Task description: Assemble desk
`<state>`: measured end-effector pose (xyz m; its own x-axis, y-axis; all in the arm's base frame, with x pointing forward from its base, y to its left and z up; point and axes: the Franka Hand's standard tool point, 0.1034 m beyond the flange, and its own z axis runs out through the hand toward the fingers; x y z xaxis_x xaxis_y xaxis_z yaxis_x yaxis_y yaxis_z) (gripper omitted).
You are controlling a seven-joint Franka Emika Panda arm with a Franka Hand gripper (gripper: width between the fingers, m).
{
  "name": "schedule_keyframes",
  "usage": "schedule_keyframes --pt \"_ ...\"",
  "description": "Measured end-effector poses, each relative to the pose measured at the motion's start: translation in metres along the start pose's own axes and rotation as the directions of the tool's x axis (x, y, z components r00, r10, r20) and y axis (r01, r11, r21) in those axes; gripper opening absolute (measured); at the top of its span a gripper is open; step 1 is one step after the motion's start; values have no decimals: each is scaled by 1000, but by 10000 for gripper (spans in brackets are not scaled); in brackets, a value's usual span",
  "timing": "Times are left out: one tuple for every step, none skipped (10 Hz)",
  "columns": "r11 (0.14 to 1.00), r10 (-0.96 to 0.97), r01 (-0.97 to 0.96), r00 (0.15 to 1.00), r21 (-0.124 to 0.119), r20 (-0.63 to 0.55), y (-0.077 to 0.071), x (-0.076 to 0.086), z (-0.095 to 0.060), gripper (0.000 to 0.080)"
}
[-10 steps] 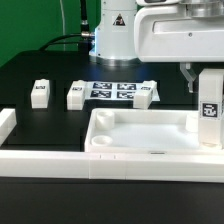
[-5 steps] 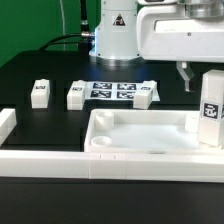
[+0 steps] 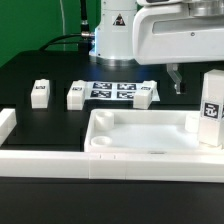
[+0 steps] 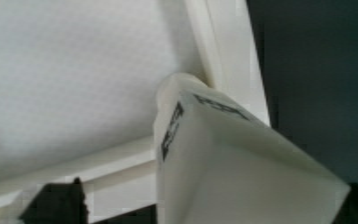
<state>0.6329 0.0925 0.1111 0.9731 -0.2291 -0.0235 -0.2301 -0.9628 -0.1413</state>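
Note:
The white tabletop lies rim-up at the front. A white leg with a tag stands upright at its near corner on the exterior view's right. My gripper straddles this leg with its jaws open; one finger stands apart from the leg's side. In the wrist view the leg sits in the tabletop's corner, with a gap between it and the dark finger. Three more legs lie on the black table: one, another and a third.
The marker board lies between two of the loose legs. A low white border rail runs along the front, with another piece at the exterior view's left. The robot's base stands at the back.
The visible finger has moved away from the leg toward the exterior view's left, so the jaws have opened. The leg stays upright in the corner.

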Motion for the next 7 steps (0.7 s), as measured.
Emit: schedule_keyframes --pt "998 -67 67 998 -3 0 0 0 0 647" --pt "985 -170 170 985 -32 0 -1 -2 1 649" --pt "965 -258 258 966 -46 2 -3 -2 2 649" --pt "944 -325 325 946 -60 6 -4 -3 1 649" --pt "914 -399 398 917 -74 12 -7 -3 2 649" --pt "883 -463 463 886 -81 19 -10 -5 2 649" --pt "854 -514 514 857 -81 24 -11 -6 3 649"
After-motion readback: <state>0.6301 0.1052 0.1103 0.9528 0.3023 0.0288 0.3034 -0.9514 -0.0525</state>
